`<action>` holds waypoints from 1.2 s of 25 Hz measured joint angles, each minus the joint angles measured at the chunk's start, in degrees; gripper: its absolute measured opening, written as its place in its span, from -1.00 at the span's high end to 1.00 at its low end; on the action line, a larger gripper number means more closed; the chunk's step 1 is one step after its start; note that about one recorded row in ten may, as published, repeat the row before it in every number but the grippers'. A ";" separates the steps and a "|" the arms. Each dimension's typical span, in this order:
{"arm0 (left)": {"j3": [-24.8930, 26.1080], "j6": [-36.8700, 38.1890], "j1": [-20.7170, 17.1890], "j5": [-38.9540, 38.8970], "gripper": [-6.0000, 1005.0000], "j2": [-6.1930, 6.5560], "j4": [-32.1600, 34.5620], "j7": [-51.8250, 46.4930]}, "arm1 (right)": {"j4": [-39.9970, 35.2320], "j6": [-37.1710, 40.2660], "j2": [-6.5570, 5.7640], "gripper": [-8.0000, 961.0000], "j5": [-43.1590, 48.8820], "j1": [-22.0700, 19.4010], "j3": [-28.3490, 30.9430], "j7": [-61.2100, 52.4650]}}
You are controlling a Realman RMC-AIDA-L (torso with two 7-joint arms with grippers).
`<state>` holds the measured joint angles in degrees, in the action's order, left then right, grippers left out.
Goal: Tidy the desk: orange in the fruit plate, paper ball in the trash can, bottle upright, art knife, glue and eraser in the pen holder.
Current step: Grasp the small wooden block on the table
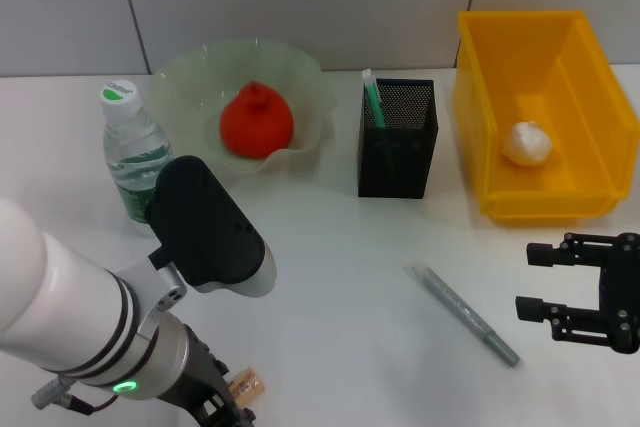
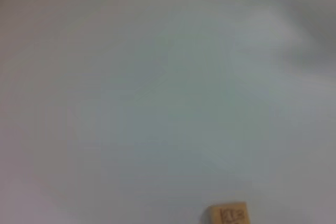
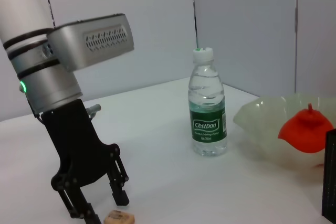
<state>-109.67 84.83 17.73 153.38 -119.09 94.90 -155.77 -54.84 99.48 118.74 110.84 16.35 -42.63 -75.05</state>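
Observation:
The orange [image 1: 256, 119] lies in the fruit plate [image 1: 190, 77]. The paper ball [image 1: 527, 143] lies in the trash can [image 1: 480, 97]. The bottle [image 1: 133, 152] stands upright beside the plate. The pen holder [image 1: 397, 147] holds a green and white stick [image 1: 372, 97]. The art knife [image 1: 465, 314] lies flat on the table. The eraser [image 1: 247, 385] lies near the front edge; it also shows in the left wrist view [image 2: 228, 215]. My left gripper [image 3: 105, 208] is open and low over the table, its fingertips right beside the eraser [image 3: 119, 217]. My right gripper [image 1: 535, 281] is open and empty, right of the knife.
The white table [image 1: 330, 247] has a wall close behind it. In the right wrist view, the bottle [image 3: 207, 111], the plate [image 3: 262, 129] with the orange [image 3: 304, 129] and the pen holder's edge [image 3: 331, 177] stand beyond my left arm.

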 joint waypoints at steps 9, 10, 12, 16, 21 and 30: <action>-1.00 -0.05 2.36 1.96 -0.12 -0.09 -2.81 -1.79 | 0.03 0.01 0.00 -0.34 0.00 0.18 0.00 0.00; -1.16 -0.03 2.64 1.98 -0.12 -0.09 -2.84 -2.15 | 0.06 0.00 0.00 -0.34 -0.01 0.19 0.00 0.00; -1.37 0.00 2.83 2.02 -0.11 -0.09 -2.86 -2.45 | 0.08 -0.14 0.00 -0.34 -0.01 0.24 0.00 0.00; -2.65 0.14 3.51 2.20 -0.08 -0.08 -2.84 -3.43 | 0.09 -0.37 0.00 -0.34 -0.01 0.35 0.00 0.00; -3.65 0.27 4.01 3.33 -0.03 -0.08 -2.85 -4.56 | 0.09 -0.41 0.01 -0.34 -0.01 0.34 0.00 -0.01; -5.41 0.77 4.75 3.15 0.05 -0.09 -2.86 -4.51 | 0.14 -0.44 0.08 -0.34 -0.01 0.22 0.00 -0.21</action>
<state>-115.08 85.60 22.48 156.53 -119.18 92.04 -160.28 -54.70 99.04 118.82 110.83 16.57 -42.62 -75.26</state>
